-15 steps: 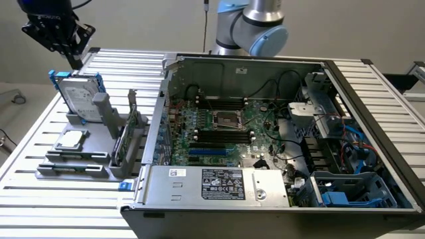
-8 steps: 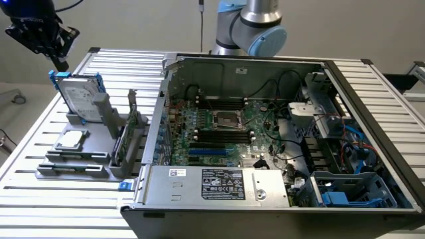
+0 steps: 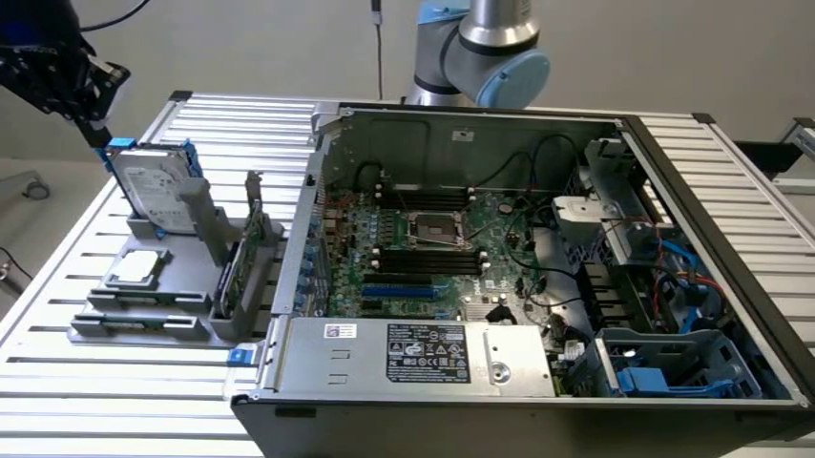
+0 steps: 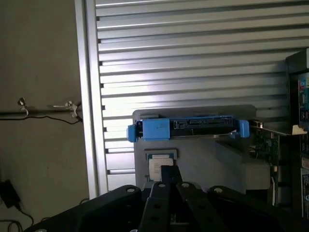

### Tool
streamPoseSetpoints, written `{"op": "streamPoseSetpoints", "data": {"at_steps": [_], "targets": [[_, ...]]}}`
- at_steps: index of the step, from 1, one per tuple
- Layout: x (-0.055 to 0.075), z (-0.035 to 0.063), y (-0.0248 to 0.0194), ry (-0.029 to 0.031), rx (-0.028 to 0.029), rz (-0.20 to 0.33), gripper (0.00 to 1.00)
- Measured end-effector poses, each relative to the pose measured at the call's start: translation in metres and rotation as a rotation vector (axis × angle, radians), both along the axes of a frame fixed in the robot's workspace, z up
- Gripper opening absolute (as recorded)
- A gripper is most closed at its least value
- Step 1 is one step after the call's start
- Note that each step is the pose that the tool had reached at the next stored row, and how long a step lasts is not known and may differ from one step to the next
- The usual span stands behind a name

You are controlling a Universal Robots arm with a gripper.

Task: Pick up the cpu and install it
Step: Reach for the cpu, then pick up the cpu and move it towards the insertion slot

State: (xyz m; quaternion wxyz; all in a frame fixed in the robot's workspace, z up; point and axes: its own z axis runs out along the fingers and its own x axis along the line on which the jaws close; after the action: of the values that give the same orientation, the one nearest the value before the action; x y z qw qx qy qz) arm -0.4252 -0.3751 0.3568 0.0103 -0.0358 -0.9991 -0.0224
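The cpu (image 3: 137, 269), a small square chip with a silvery top, lies flat in a grey holder (image 3: 153, 296) on the slatted table, at the exterior view's left. My gripper (image 3: 94, 129) hangs high above the cpu, on the near side of the upright hard drive. In the wrist view my black fingers (image 4: 167, 175) are pressed together with nothing between them, and the cpu (image 4: 155, 166) shows partly past their tip. The empty processor socket (image 3: 433, 230) sits in the middle of the motherboard inside the open computer case (image 3: 713, 181).
A silver hard drive with blue rails (image 3: 156, 186) stands upright in the holder, just beyond the gripper; from the wrist it shows edge-on (image 4: 188, 129). An expansion card stands between holder and case. Black memory slots (image 3: 427, 260) flank the socket. The arm's base (image 3: 478, 57) rises behind the case.
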Motion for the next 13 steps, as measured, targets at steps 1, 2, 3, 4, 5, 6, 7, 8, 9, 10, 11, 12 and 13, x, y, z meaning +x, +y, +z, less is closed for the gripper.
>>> {"op": "streamPoseSetpoints", "data": {"at_steps": [1,2,3,4,5,6,7,8,9,10,11,12,13], "targets": [[0.0,0.0,-0.0032,-0.0001,-0.0002,0.0,0.11],[0.0,-0.0001,-0.0051,0.0001,-0.0004,0.0,0.11],[0.0,-0.0003,-0.0052,0.0001,-0.0006,0.0,0.11],[0.0,-0.0003,-0.0052,0.0001,-0.0006,0.0,0.11],[0.0,-0.0003,-0.0052,0.0001,-0.0007,0.0,0.11],[0.0,-0.0003,-0.0052,0.0002,-0.0007,0.0,0.11],[0.0,-0.0003,-0.0052,0.0002,-0.0007,0.0,0.11],[0.0,-0.0003,-0.0052,0.0001,-0.0007,0.0,0.11],[0.0,-0.0003,-0.0052,0.0002,-0.0007,0.0,0.11],[0.0,-0.0003,-0.0052,0.0001,-0.0007,0.0,0.11],[0.0,-0.0003,-0.0052,0.0001,-0.0007,0.0,0.11],[0.0,-0.0003,-0.0052,0.0002,-0.0007,0.0,0.11],[0.0,-0.0003,-0.0052,0.0001,-0.0007,0.0,0.11]]}}
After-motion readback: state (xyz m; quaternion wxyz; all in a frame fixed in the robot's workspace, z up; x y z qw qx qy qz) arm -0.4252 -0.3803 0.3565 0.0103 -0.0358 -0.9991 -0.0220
